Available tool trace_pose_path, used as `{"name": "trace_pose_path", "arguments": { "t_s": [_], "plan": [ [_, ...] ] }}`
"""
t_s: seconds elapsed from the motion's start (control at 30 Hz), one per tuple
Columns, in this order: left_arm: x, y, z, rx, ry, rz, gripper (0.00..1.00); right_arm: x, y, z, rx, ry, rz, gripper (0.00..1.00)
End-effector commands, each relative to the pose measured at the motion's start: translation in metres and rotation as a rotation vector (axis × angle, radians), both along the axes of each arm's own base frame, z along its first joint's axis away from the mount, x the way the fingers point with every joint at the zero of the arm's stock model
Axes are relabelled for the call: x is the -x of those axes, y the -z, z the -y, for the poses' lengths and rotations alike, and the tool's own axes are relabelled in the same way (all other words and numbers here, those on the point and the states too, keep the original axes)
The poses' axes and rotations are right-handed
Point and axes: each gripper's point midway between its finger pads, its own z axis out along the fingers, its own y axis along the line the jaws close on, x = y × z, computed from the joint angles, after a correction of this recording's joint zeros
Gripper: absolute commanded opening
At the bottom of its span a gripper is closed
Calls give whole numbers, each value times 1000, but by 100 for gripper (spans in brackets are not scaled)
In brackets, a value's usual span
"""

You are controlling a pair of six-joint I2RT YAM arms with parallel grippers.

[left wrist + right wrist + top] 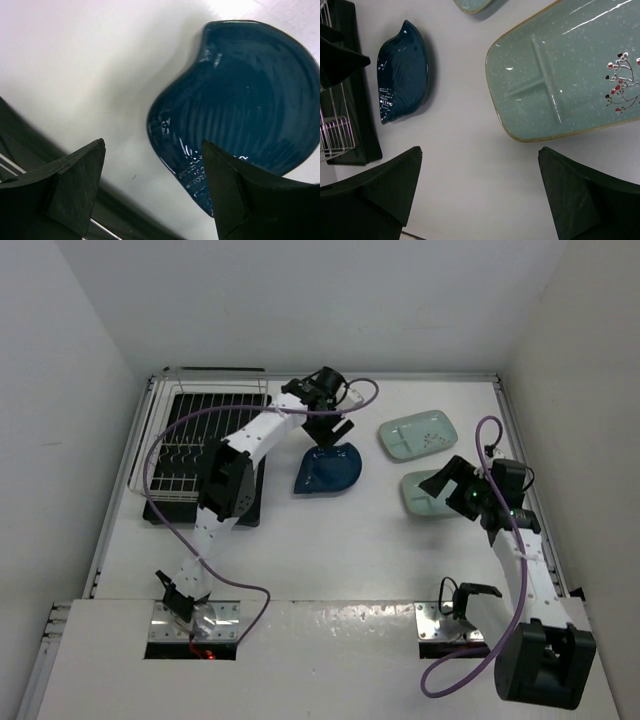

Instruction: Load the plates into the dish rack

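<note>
The dark blue leaf-shaped plate [330, 470] lies flat on the table right of the dish rack [178, 455]. My left gripper [332, 430] hovers open over its rack-side rim. In the left wrist view the gripper [154, 150] has one finger over the blue plate [245, 95] and one over the table. Two mint plates lie to the right, the far one [418, 433] and the near one [425, 498]. My right gripper [452, 483] is open and empty above the near one. In the right wrist view the gripper [480, 155] is just short of the near mint plate's [570, 80] edge.
The wire rack stands on a black drip tray [362, 125] at the table's left, and its edge shows in the left wrist view [20, 145]. White walls enclose the table. The right wrist view also shows the blue plate [402, 70] and the far mint plate's corner [470, 4].
</note>
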Motion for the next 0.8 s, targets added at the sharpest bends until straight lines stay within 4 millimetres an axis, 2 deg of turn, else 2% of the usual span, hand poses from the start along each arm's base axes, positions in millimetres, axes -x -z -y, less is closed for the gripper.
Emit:
{"name": "trace_pose_path", "arguments": {
  "t_s": [0.0,0.1,0.27,0.4,0.43,0.47,0.5,0.53,0.63,0.67,0.73,0.77],
  "plan": [
    [-1,18,-1,113,-48,-89,82,-24,-18,-3,-3,-26,91,97],
    [11,46,-8,162,-63,-212,81,-32,-16,-7,-9,-37,76,96],
    [28,63,-2,223,-21,-313,70,-45,-19,-10,-1,-45,88,96],
    [31,73,0,225,-18,-340,54,-50,-18,-14,10,-52,81,96],
    [30,83,-9,202,-39,-350,48,-52,-17,-14,13,-54,78,96],
    [30,83,-9,202,-39,-350,44,-54,-21,-14,15,-50,90,96],
    [31,90,-9,196,-41,-362,39,-53,-17,-16,14,-56,76,96],
    [32,94,-14,199,-50,-383,28,-55,-20,-15,21,-51,84,96],
    [30,94,-18,203,-69,-385,0,-55,-21,-14,32,-47,84,96],
    [28,94,-20,215,-83,-391,0,-55,-23,-14,35,-44,88,96],
    [24,77,-16,242,-82,-365,0,-56,-24,-13,39,-37,90,96],
    [18,60,-16,271,-78,-337,0,-57,-26,-12,40,-32,97,96]
  ]
}}
